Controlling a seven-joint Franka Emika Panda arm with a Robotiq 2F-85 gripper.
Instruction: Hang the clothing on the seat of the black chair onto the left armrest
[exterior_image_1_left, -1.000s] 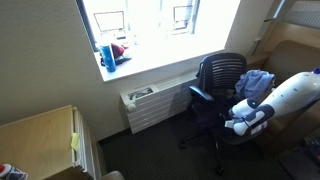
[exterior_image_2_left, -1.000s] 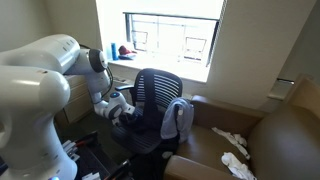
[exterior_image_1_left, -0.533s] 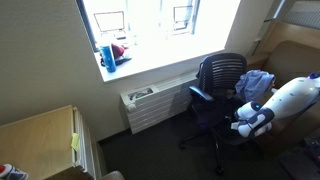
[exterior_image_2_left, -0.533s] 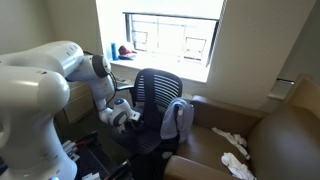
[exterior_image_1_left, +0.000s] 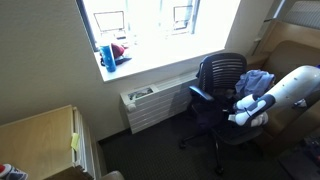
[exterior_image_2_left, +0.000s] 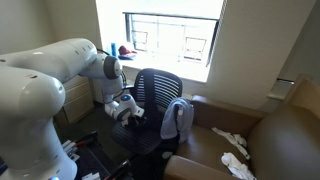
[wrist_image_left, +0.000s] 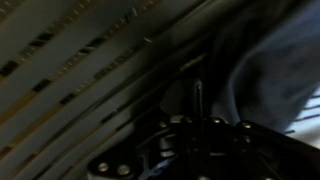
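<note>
Though dark and blurred in the wrist view, readable in part: pale slats at left, tool (wrist_image_left: 200, 150) low in the middle, grey-blue clothing (wrist_image_left: 275, 70) at right. Jaws nearly shut, impossible to tell whether still moving. In an exterior view, from left: light wooden cabinet (exterior_image_1_left: 40, 130) cut off by the edge, blue container (exterior_image_1_left: 108, 55) on the bright window sill (exterior_image_1_left: 150, 62), contents hidden, radiator (exterior_image_1_left: 150, 105) below, black chair (exterior_image_1_left: 215, 85) on dark floor, clothing draped over its right-hand side, tool close by.
</note>
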